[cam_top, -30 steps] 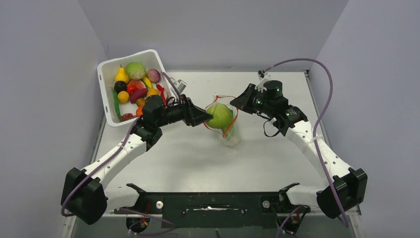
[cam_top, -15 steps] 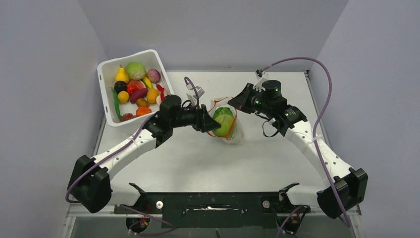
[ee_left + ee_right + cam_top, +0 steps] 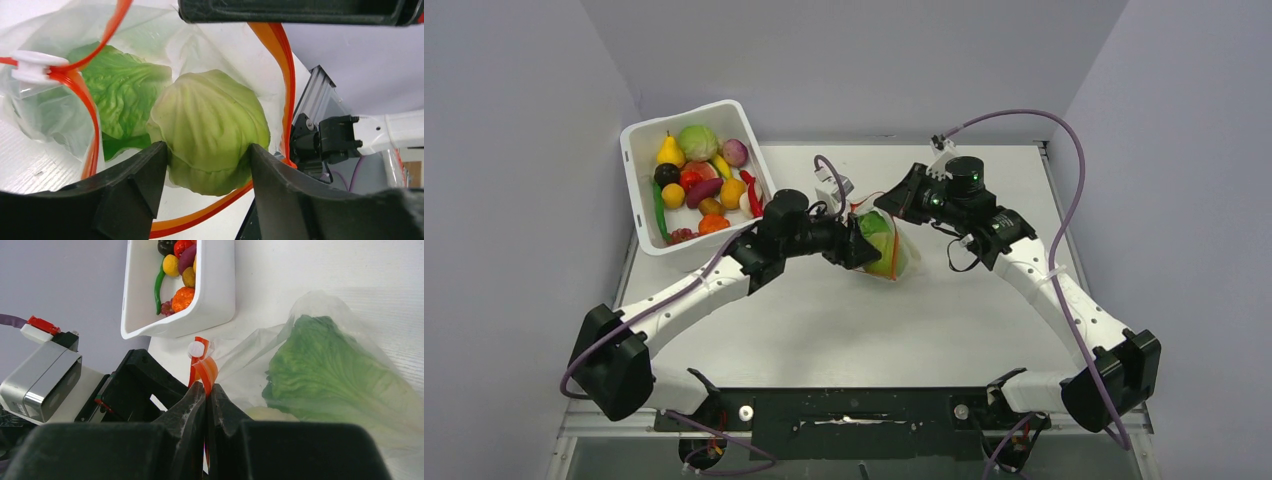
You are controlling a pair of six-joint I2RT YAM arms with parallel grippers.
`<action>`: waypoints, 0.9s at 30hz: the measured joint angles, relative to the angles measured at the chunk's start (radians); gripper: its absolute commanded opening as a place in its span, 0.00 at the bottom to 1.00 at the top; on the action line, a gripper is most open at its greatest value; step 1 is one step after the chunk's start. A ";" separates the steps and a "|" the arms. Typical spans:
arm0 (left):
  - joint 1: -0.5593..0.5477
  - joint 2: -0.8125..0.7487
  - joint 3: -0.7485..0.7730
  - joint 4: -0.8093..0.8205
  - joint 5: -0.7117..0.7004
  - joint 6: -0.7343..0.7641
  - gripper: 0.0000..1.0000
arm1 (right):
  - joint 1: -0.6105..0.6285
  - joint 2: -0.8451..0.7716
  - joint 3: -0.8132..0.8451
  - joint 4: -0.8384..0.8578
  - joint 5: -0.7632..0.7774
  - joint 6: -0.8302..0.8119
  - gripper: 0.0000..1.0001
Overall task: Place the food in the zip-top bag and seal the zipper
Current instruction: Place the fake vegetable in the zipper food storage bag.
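At the table's [image 3: 824, 330] far left corner, a white tub [image 3: 637, 140] holds toy fruits and vegetables [image 3: 696, 185]. Toward the middle, the left gripper [image 3: 207, 155] reaches into the mouth of the zip-top bag [image 3: 902, 265]. Its jaws stand apart on either side of a pale green cabbage [image 3: 210, 120]; whether they press it I cannot tell. A lettuce leaf [image 3: 325, 365] lies deeper in the bag. On the right, the right gripper [image 3: 206, 390] is clamped on the orange zipper [image 3: 287, 75], just below its white slider [image 3: 196, 348].
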 measured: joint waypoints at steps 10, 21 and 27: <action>-0.001 -0.109 0.036 -0.132 -0.162 0.045 0.69 | -0.001 -0.001 -0.006 0.020 0.001 0.002 0.00; -0.001 -0.264 0.053 -0.291 -0.425 0.117 0.66 | -0.003 0.000 -0.008 0.021 0.000 0.012 0.00; -0.001 -0.220 -0.010 -0.309 -0.482 0.122 0.65 | -0.008 0.012 -0.008 0.023 -0.002 0.015 0.00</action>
